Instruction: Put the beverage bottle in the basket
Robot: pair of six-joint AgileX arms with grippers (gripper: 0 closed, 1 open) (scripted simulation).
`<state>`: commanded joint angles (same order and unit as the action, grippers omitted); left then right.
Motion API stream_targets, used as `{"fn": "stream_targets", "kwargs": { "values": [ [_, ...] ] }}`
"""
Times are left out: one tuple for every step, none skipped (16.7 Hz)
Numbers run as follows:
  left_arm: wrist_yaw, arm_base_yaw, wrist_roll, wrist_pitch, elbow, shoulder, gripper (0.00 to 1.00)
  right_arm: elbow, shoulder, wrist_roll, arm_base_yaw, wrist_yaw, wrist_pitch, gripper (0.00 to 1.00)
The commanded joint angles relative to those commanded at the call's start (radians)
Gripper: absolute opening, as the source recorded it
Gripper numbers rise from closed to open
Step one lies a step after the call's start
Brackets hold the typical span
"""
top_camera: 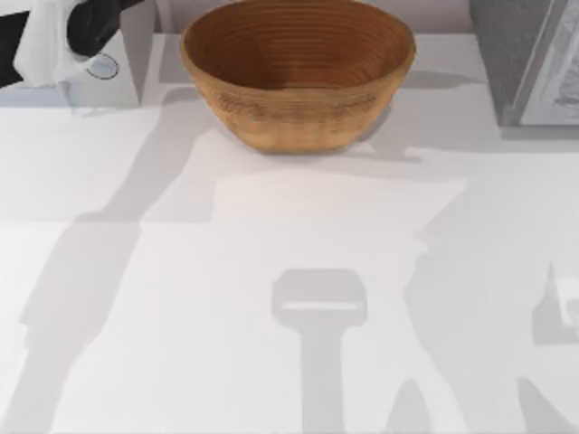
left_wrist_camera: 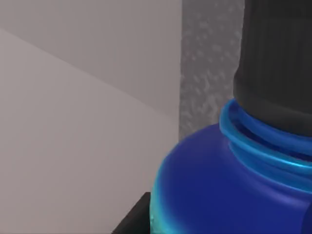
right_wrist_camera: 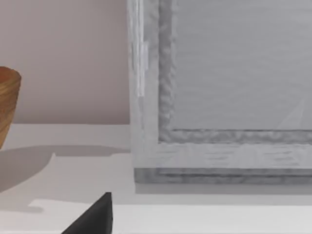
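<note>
Two arms work at a white table. At the far left corner of the top view, the left gripper hangs over a pale grey box standing against the back edge. The white shape beside it is part of the left arm. The beverage bottle sits right at this gripper. In the left wrist view its dark blue shoulder, ridged cyan neck and black cap loom close, with a black part of the gripper touching the shoulder's lower edge. Whether the gripper is clamped on the bottle cannot be told.

Just right of the grey box, at the middle of the back edge, the basket stands upright. Its mouth is open upward and its ribbed coils are bare. Its rim is near the box on one side and well apart from the grey framed cabinet on the other.

All the near half of the table is open, crossed by the arms' shadows.

At the far right corner the cabinet's panel carries faint marks, too small to read. The right gripper shows as a dark wedge low over the table, near the cabinet's foot. Its state cannot be told.
</note>
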<state>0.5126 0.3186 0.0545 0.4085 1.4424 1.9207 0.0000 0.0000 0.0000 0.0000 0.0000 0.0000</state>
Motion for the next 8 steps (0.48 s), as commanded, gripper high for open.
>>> {"fn": "stream_targets", "kwargs": {
  "values": [
    [0.0,0.003,0.001,0.002,0.003,0.003,0.0,0.0,0.0,0.0,0.0,0.0,0.0,1.0],
    [-0.004,0.01,0.001,0.008,0.016,0.016,0.0,0.0,0.0,0.0,0.0,0.0,0.0,1.0],
    [-0.012,0.015,-0.002,0.012,0.038,0.039,0.0,0.0,0.0,0.0,0.0,0.0,0.0,1.0],
    [-0.02,0.019,-0.004,0.016,0.063,0.066,0.0,0.0,0.0,0.0,0.0,0.0,0.0,1.0],
    [-0.025,0.025,-0.004,0.021,0.085,0.102,0.0,0.0,0.0,0.0,0.0,0.0,0.0,1.0],
    [-0.03,0.032,-0.005,0.027,0.105,0.139,0.0,0.0,0.0,0.0,0.0,0.0,0.0,1.0],
    [-0.034,0.04,-0.005,0.031,0.129,0.169,0.0,0.0,0.0,0.0,0.0,0.0,0.0,1.0],
    [-0.042,0.045,-0.007,0.033,0.154,0.196,0.0,0.0,0.0,0.0,0.0,0.0,0.0,1.0]
  ]
}}
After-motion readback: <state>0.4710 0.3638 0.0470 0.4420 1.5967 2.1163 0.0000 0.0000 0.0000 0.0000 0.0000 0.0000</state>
